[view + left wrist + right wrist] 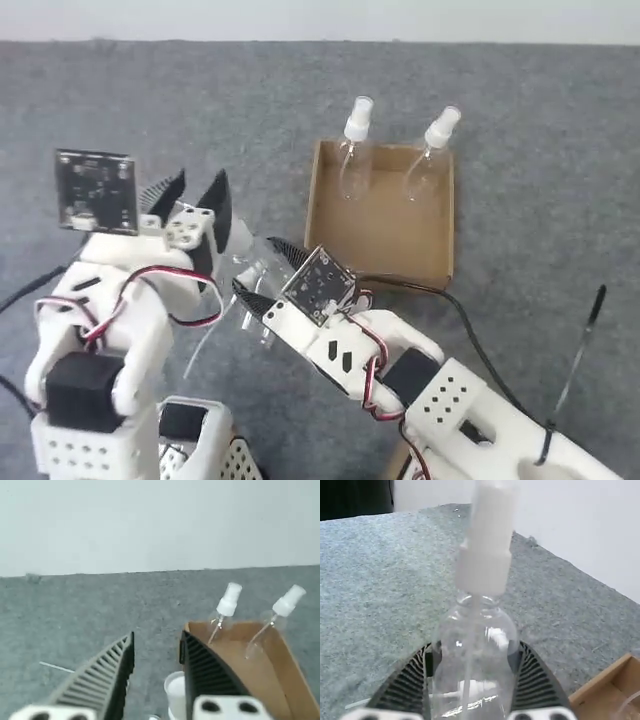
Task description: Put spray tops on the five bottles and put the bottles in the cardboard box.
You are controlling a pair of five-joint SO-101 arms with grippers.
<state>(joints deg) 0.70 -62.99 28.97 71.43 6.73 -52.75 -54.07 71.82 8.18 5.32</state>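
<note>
My right gripper [257,266] is shut on a clear bottle [470,680] that carries a white spray top [485,545]. In the high view this bottle [255,285] is held just left of the cardboard box [385,235], its spray top [240,238] pointing toward my left gripper [200,180]. My left gripper [157,640] stands open just above and beside that white top [175,690], with nothing between its fingers. Two clear bottles with spray tops [352,165] [425,170] lean at the far end of the box [280,665].
Grey carpet covers the table. A thin clear tube [205,345] lies on the carpet by the left arm's base. A thin black cable-tie tail sticks up from the right arm. The near half of the box floor is bare.
</note>
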